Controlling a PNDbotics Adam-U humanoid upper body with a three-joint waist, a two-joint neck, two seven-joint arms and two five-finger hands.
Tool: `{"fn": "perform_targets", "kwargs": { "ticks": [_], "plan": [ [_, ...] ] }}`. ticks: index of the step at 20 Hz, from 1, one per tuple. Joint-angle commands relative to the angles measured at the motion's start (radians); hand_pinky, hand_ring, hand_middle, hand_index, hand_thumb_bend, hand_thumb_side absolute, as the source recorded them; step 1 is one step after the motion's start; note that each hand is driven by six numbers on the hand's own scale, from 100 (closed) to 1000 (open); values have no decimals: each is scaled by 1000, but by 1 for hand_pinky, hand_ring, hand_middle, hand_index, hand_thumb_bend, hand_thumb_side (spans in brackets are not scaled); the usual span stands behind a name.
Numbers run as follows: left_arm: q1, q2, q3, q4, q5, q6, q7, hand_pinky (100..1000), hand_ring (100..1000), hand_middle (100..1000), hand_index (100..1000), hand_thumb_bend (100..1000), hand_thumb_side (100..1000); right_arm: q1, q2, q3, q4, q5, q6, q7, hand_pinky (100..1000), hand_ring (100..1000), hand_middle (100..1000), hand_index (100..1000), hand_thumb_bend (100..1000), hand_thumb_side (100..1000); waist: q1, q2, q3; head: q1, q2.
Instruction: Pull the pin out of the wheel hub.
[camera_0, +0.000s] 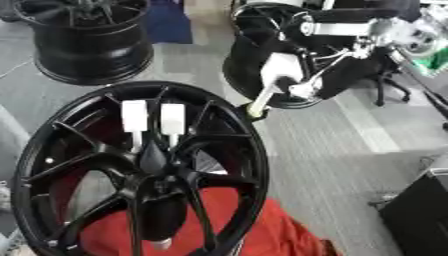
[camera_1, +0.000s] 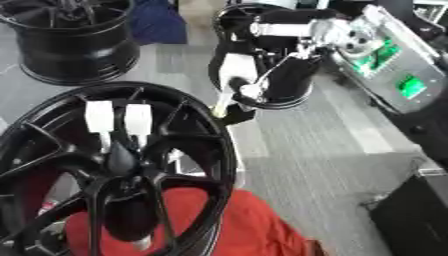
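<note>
Right hand is holding a pale rod just off the wheel's upper right rim

The right hand is gripping a whitish pin — its fingers are curled round the upper end, the lower tip sitting just beside the rim of the wheel hub. Two white pins are standing in the spokes above the centre. Judging from this, drawing straight along the pin's axis — not sideways — is giving the cleanest release. The left hand is not showing.

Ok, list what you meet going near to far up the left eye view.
Red cloth → black wheel with two white pins → right hand above its rim → two more wheels, one far left, one behind the hand.
</note>
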Motion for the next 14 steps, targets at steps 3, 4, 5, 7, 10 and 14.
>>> {"fn": "perform_targets", "kwargs": {
  "ticks": [3, 4, 5, 7, 10, 14],
  "plan": [
    [-6, 24, 14, -12, -3, -2, 12, 553, 514, 572, 772, 100, 766, 213, -23, -139, -12, 26, -1, -163, 408, 433, 492, 695, 100, 198, 11, -6, -17, 18, -3],
    [-6, 24, 15, -12, -3, -2, 14, 553, 514, 572, 772, 100, 766, 265, 3, -160, -12, 42, 2, -198, 414, 436, 490, 692, 100, 198, 12, -5, -19, 19, -3],
    [-6, 24, 17, -13, -3, -2, 16, 553, 514, 572, 772, 100, 766, 321, 40, -182, -12, 64, 9, -234, 438, 452, 499, 698, 100, 198, 12, -4, -21, 22, -3],
    [-7, 25, 19, -14, -2, -2, 19, 553, 514, 572, 772, 100, 765, 420, 123, -218, -12, 138, 36, -295, 501, 481, 509, 714, 100, 198, 13, -3, -23, 27, -3],
    [-5, 27, 23, -14, -3, -2, 23, 553, 514, 572, 772, 100, 766, 551, 287, -269, -12, 268, 98, -364, 587, 533, 533, 749, 100, 198, 12, -1, -24, 35, -3],
    [-4, 27, 24, -12, -6, -2, 24, 553, 514, 572, 772, 100, 768, 660, 469, -338, -9, 404, 252, -419, 776, 762, 799, 909, 100, 203, 11, -3, -25, 36, -3]
  ]
}}
